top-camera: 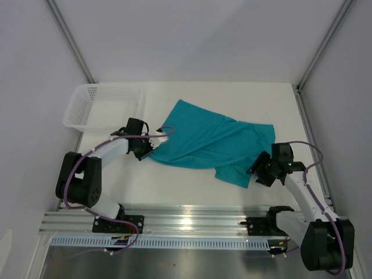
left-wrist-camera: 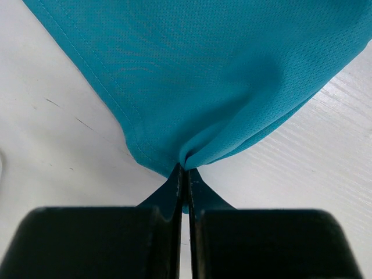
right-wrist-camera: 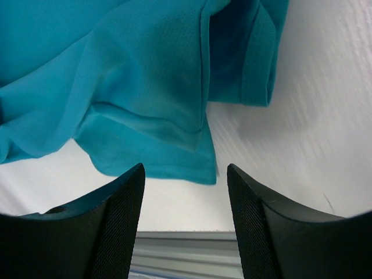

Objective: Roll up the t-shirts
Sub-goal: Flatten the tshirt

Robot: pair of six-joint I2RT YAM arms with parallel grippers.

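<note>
Right of centre in the top view, the right end effector (right-wrist-camera: 186,174) stood wide and empty, with a hemmed flap of the teal t-shirt (top-camera: 203,138) just ahead of its jaws. Left of centre, the left end effector (top-camera: 145,149) was pinched tight on a bunched corner of the cloth. The shirt lay rumpled and unrolled across the middle of the surface (top-camera: 174,189). Farther up, at upper left, sat a white basket (top-camera: 74,110). The step looked like flattening the shirt. Next, the right side would need to grip that hem and draw it taut against the left.
</note>
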